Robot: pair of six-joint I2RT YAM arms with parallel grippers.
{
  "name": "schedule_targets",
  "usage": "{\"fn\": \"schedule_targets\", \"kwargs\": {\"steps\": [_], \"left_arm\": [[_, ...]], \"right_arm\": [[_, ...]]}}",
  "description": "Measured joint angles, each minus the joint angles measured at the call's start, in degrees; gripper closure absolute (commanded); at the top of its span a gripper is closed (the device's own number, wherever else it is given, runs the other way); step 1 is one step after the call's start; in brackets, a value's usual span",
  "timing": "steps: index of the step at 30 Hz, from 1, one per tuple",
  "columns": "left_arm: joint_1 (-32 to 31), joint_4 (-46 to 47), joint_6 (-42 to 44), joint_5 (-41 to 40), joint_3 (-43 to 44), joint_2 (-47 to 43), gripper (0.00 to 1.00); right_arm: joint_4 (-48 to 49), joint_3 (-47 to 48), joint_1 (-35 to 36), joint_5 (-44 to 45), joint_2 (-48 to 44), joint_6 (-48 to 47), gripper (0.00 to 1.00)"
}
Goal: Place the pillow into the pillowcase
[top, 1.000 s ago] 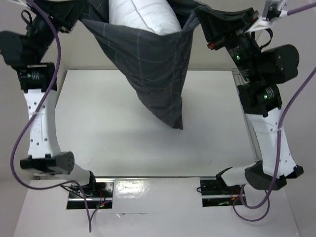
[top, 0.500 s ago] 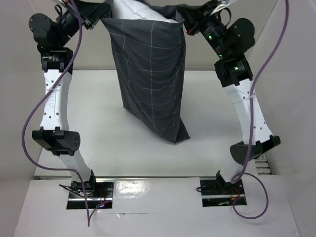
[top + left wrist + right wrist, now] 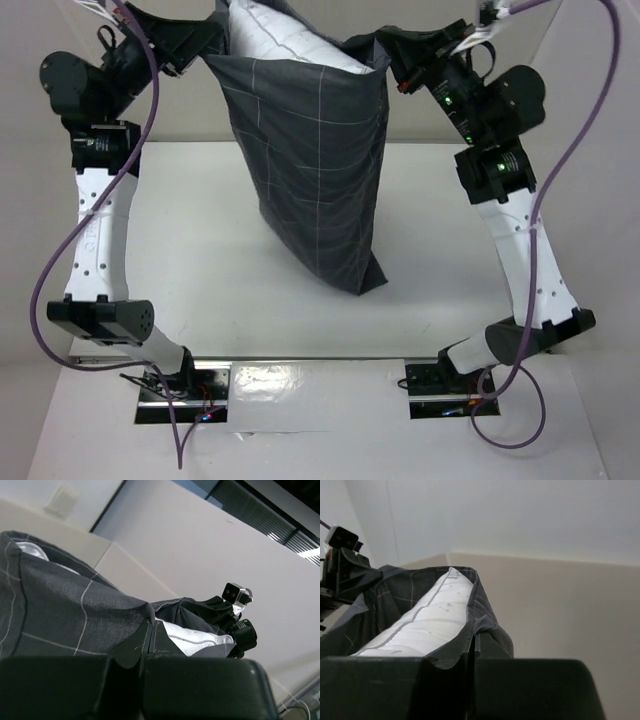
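Left claw clamped shut on the left hem of the pillowcase, held high over the counter. Pillow is inside the case, only its white top end pokes out of the mouth. Case's lower corner hangs at or just off the counter, can't tell which. Right claw pinched shut on the right hem. Change over the last second: arms drew closer, case went from a wide slack V to a narrow upright sack, pillow sits deeper. Likely mostly done, what's left is getting the top end below the hem
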Motion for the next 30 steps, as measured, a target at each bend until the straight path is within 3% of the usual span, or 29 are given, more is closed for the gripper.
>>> {"fn": "schedule_targets", "kwargs": {"steps": [4, 8, 11, 15, 21, 26, 30], "left_arm": [[-0.02, -2.21, -0.07, -0.15, 0.11, 4.90, 1.00], [1.09, -5.68, -1.14, -0.31, 12.39, 12.59, 1.00], [4.72, -4.44, -3.26, -0.74, 17.77, 12.79, 1.00], [9.31, -2.75, -2.91, -3.26, 13.62, 4.11, 1.00], [5.22, 5.20, -1.64, -2.82, 4.68, -6.88, 1.00], [1.88, 5.42, 0.13, -1.95, 1.16, -3.69, 1.00], [1.18, 0.92, 0.52, -1.88, 0.22, 4.20, 1.00]], "right_arm": [[-4.09, 1.60, -1.99, -0.09, 4.98, 0.04, 1.00], [-8.81, 15.04, -2.75, -0.72, 11.56, 0.04, 1.00], [-7.63, 17.11, -2.78, -0.81, 9.42, 0.02, 1.00], [-3.02, 12.31, -2.54, -1.88, 0.76, 0.15, 1.00], [2.54, 3.56, -2.62, -2.75, -5.70, 0.63, 1.00], [2.89, -0.87, -3.04, -2.75, -0.63, 0.76, 1.00], [-4.44, 1.77, -3.19, -4.39, 8.74, 0.76, 1.00]]}}
